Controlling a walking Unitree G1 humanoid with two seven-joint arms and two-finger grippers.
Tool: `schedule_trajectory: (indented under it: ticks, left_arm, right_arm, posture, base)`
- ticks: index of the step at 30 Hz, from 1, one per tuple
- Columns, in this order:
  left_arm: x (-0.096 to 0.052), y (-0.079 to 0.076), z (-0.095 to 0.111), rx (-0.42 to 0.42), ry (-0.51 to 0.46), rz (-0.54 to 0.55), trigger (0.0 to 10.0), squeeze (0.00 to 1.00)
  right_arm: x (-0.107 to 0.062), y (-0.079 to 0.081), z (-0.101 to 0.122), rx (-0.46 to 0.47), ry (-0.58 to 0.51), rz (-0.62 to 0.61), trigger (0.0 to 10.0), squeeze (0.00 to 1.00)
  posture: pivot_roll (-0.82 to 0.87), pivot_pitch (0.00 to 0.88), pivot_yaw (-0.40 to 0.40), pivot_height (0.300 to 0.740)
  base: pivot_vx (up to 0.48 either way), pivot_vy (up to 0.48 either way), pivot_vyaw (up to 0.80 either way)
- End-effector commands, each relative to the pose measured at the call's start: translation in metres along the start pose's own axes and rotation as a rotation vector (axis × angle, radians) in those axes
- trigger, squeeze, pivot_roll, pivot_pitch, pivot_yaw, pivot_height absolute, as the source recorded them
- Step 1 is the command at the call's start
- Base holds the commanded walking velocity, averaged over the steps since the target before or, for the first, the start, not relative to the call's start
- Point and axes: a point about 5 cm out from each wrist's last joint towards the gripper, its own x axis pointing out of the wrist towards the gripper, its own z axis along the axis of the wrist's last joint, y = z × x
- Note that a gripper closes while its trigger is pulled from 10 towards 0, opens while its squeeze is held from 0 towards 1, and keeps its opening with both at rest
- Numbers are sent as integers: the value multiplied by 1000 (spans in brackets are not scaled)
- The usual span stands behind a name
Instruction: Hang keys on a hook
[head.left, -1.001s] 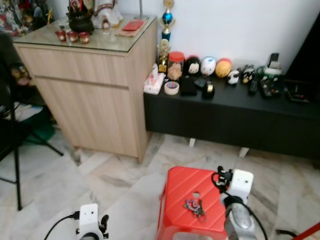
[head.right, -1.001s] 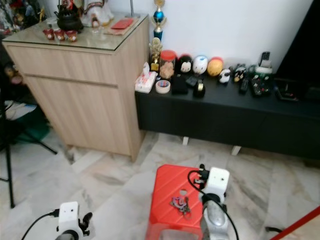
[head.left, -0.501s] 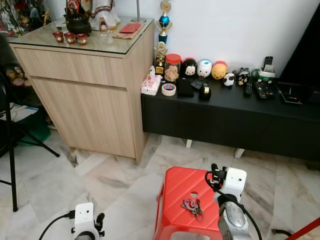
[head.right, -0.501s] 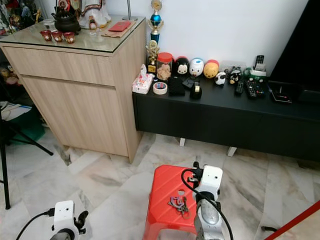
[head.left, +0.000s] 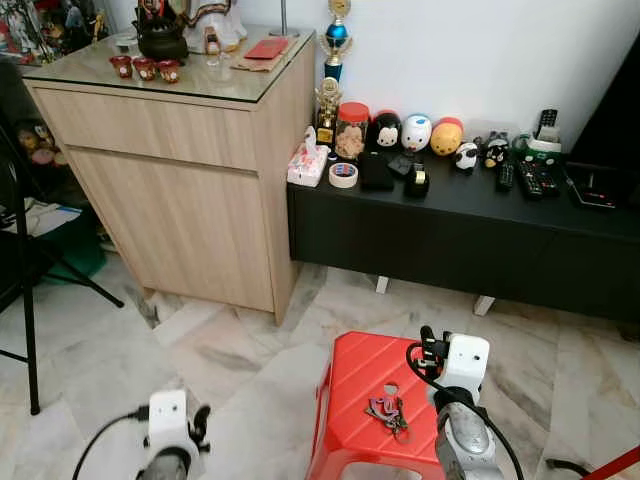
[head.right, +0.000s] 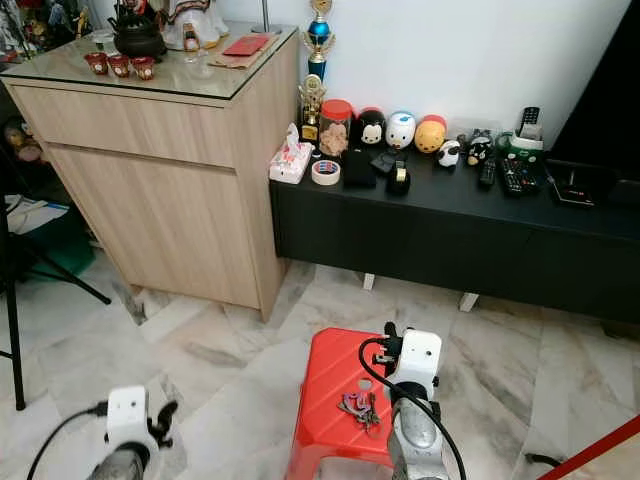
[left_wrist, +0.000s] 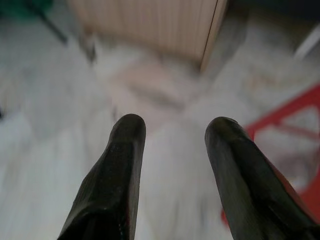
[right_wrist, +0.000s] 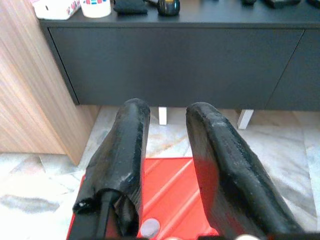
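A bunch of keys with a pink-purple tag lies on the top of a red plastic stool on the marble floor, just in front of me. My right arm hangs close beside the stool's right edge, a little right of the keys. In the right wrist view the right gripper is open and empty above the stool, pointing toward the black bench. My left arm is low on the left over bare floor. Its gripper is open with nothing between the fingers.
A light wooden cabinet with a glass top stands at the back left. A low black bench along the wall carries toys, tape and remotes. Black stand legs are at the far left; a red bar is at bottom right.
The whole picture shifts a little as the camera moves. The keys stay on the stool, and both arms keep roughly the same places.
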Motion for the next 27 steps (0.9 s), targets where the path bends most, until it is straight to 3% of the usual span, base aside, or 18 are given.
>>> schedule_trajectory:
  ticks: [1,4,12,15,27]
  left_arm:
    - [7,0,20,-19,-99,-3,10000,0]
    - [10,-3,42,-33,-226,-24,10000,0]
    - [-3,-6,51,-19,-353,-78,10000,0]
    - [-7,-5,52,-29,-375,-77,10000,0]
    - [1,-19,63,-56,-366,-122,10000,0]
  right_arm:
    - [-1,-3,2,-8,-19,-2,10000,0]
    - [-1,-4,3,-11,-28,-1,10000,0]
    - [-4,-9,6,-19,-58,-19,10000,0]
    - [-6,-10,6,-18,-67,-15,10000,0]
    - [-4,-6,6,-16,-51,-6,10000,0]
  posture:
    - [58,0,-60,740]
    - [52,0,-63,740]
    - [49,0,-69,740]
    - [55,0,-74,740]
    - [37,0,-61,740]
  base:
    - [0,0,0]
    - [0,0,0]
    - [0,0,0]
    - [0,0,0]
    - [0,0,0]
